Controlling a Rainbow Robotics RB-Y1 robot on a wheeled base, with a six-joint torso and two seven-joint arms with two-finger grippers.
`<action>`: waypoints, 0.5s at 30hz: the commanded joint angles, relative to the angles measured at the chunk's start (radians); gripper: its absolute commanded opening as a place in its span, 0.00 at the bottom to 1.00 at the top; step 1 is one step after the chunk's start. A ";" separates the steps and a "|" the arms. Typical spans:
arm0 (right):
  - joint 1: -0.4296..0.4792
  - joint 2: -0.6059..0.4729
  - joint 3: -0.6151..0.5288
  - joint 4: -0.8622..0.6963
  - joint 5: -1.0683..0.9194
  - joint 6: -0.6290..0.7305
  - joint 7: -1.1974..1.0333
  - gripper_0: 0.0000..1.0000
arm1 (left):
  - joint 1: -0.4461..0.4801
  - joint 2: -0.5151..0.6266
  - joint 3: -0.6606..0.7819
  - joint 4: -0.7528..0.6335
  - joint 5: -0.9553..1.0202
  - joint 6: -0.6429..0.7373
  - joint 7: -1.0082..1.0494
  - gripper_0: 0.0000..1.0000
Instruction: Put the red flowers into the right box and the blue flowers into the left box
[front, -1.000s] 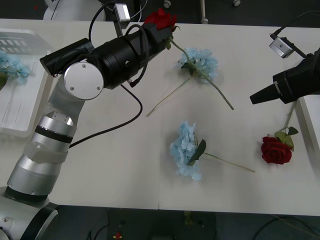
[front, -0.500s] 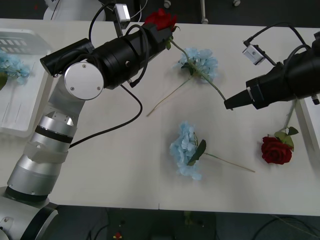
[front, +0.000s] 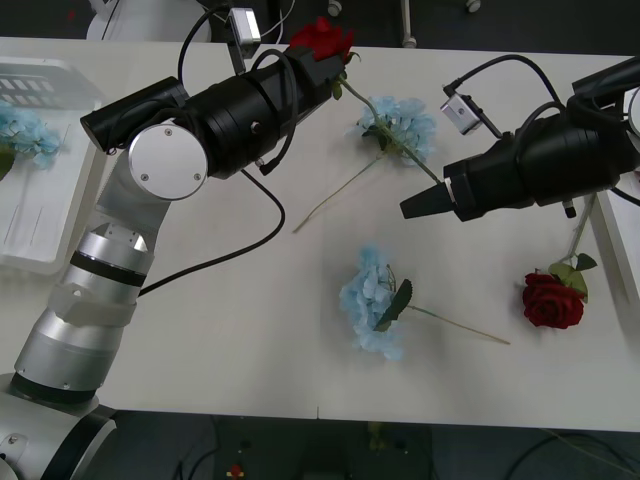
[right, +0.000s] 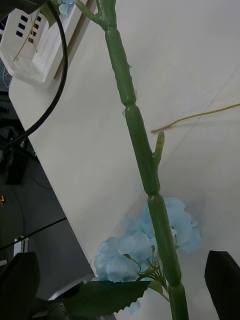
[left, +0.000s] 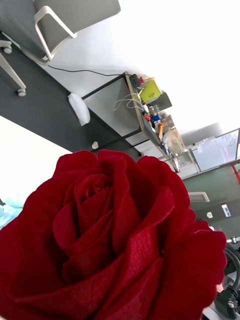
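Observation:
My left arm reaches to the table's far edge, and a red flower (front: 322, 40) sticks out past its wrist; the bloom (left: 110, 235) sits right in front of the left wrist camera. Its thick green stem (right: 140, 150) runs above the table between the black fingers (right: 222, 280) of my right gripper (front: 408, 208), which stands open around it. Another red flower (front: 551, 300) lies near the right box (front: 622, 250). Two blue flowers (front: 402, 125) (front: 372, 300) lie mid-table. The left box (front: 30, 85) holds one blue flower (front: 25, 135).
A thin tan stem (front: 335, 195) lies on the table between the arms. A black cable (front: 250, 235) loops from my left arm over the table. The table's front strip is bare. Chair legs stand on the dark floor beyond the far edge.
My right arm has swung in from the right edge toward the middle, bringing its open fingers around the held flower's stem. The left arm and the flowers on the table have not moved.

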 joint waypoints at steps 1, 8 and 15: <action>-0.036 0.043 -0.029 -0.008 0.041 -0.021 -0.047 0.09 | -0.043 -0.017 -0.015 -0.017 0.015 -0.014 0.026 0.00; -0.037 0.050 -0.028 -0.006 0.068 -0.019 -0.061 0.00 | -0.043 -0.014 -0.013 -0.017 0.019 -0.014 0.028 0.00; -0.042 0.049 -0.028 -0.008 0.068 -0.016 -0.064 0.00 | -0.035 -0.005 0.000 -0.018 0.071 -0.014 0.025 0.19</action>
